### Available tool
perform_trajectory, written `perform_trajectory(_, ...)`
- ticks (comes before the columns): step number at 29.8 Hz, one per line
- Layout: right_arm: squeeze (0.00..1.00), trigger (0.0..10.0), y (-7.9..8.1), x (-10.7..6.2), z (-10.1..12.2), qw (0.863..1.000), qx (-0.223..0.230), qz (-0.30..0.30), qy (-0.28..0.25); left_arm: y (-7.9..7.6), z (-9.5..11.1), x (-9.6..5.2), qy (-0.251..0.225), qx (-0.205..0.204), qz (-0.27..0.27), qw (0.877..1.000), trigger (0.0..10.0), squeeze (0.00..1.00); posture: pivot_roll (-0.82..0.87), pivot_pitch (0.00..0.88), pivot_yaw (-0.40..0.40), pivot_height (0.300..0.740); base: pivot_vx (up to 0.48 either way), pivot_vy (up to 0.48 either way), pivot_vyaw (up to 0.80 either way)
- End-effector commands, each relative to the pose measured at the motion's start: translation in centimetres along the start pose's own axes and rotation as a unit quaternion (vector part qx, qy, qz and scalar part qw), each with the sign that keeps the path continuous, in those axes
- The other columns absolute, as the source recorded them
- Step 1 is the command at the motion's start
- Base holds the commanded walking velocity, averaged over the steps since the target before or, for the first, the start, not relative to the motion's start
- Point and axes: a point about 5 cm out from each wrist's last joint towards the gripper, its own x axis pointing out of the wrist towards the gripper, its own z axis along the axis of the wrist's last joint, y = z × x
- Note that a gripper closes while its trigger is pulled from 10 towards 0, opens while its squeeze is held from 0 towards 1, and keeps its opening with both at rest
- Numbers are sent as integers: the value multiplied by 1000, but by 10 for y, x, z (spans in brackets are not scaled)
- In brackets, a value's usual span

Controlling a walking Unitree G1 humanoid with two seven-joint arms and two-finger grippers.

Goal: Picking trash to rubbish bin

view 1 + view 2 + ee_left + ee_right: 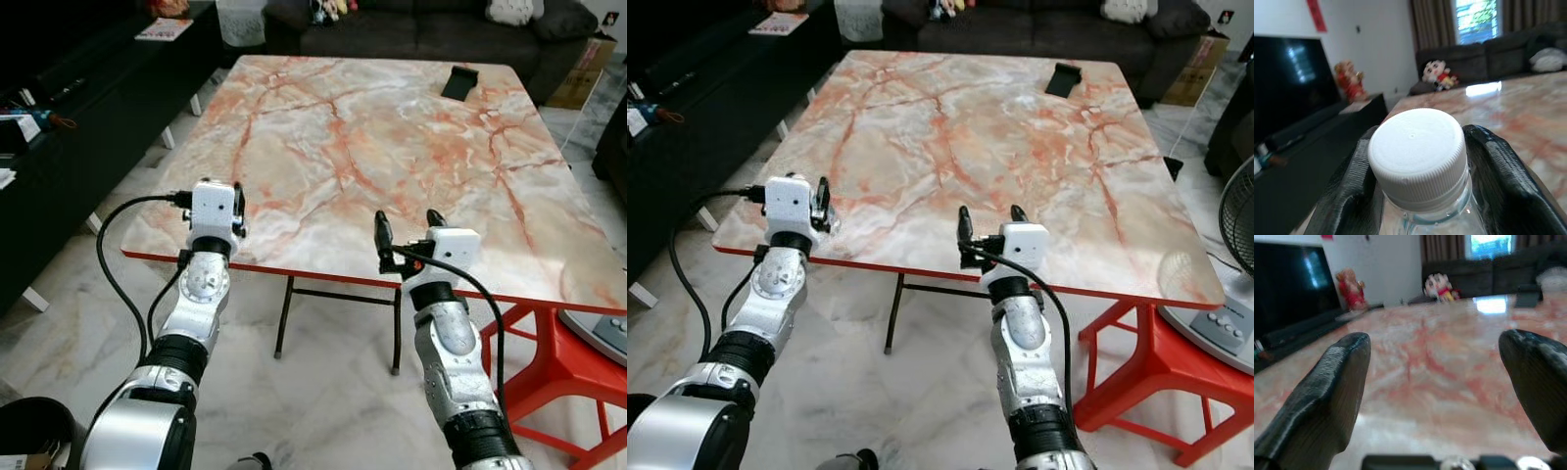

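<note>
A clear plastic bottle with a white screw cap (1418,147) sits between the black fingers (1508,181) of my left gripper (235,208), which is shut on its neck. That gripper is held at the near left corner of the marble table (372,147), raised above the tabletop. My right gripper (408,227) hovers at the table's near edge, right of centre. It is open with nothing between its fingers (1332,382). A dark round bin (34,431) stands on the floor at my lower left, partly cut off.
A black flat object (459,81) lies at the table's far right. A dark sofa (421,24) stands behind the table and a black TV cabinet (88,117) runs along the left. A red stool (549,362) and a fan base (602,333) are at the right.
</note>
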Motion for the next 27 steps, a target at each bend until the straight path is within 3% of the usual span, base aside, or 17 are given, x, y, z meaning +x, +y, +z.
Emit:
perform_trajectory(1,0,10000,0,3,5,1000,4,-5,-13,-3,15,7,-36,6,-10,999,10000,0,-70,0,40,740,0,0,0)
perform_trajectory(13,0,10000,-4,3,3,1000,1,-14,-10,2,17,11,-34,16,-4,999,10000,0,-77,0,54,740,0,0,0)
perform_trajectory(27,0,10000,-6,1,-5,1000,-3,-21,0,4,11,5,-26,24,-3,999,10000,0,-70,0,52,740,0,0,0)
